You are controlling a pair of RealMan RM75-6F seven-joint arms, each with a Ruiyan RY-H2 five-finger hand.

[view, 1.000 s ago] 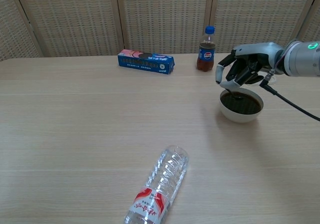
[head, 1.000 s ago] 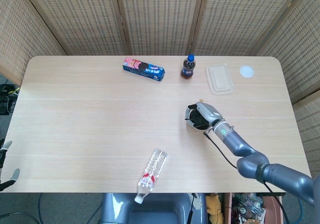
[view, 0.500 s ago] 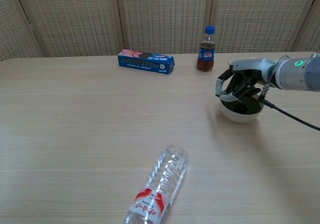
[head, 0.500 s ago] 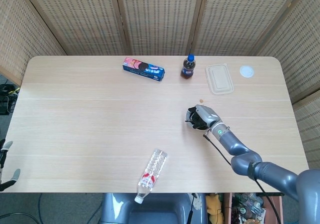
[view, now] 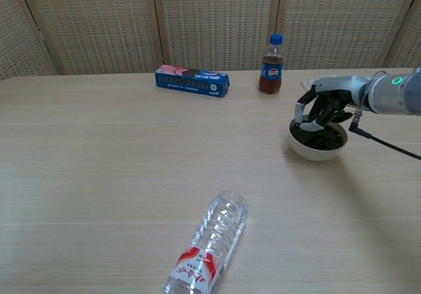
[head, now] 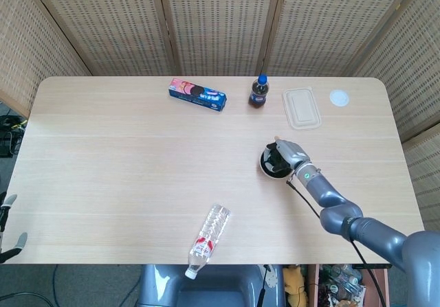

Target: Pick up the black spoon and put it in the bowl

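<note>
Woven screens are standing behind the pale wooden table [head: 137, 169], and my right hand [view: 322, 110] is hanging low over the bowl [view: 318, 141], with the fingers [view: 306, 112] curling down toward the dark inside of it. My left hand [head: 7, 231] is only showing at the table's near left corner, far from the bowl, and I cannot tell how its fingers are lying.

What I am fearing most is the release. The bowl is small and light-looking, and my hand is sitting right above its rim. If I am lifting away while a finger is catching the rim, the bowl could tip or slide toward the cola bottle [view: 271, 56] behind it. If I am letting go too high, the black spoon could bounce out on the table.

About the black spoon itself: the bowl's inside is dark and my fingers are covering it, so I cannot separate it clearly. It is probably lying inside the bowl, directly under my fingers, or I am pinching it there. Whether my fingers are clamping on it or already loose, I honestly cannot tell.
</note>
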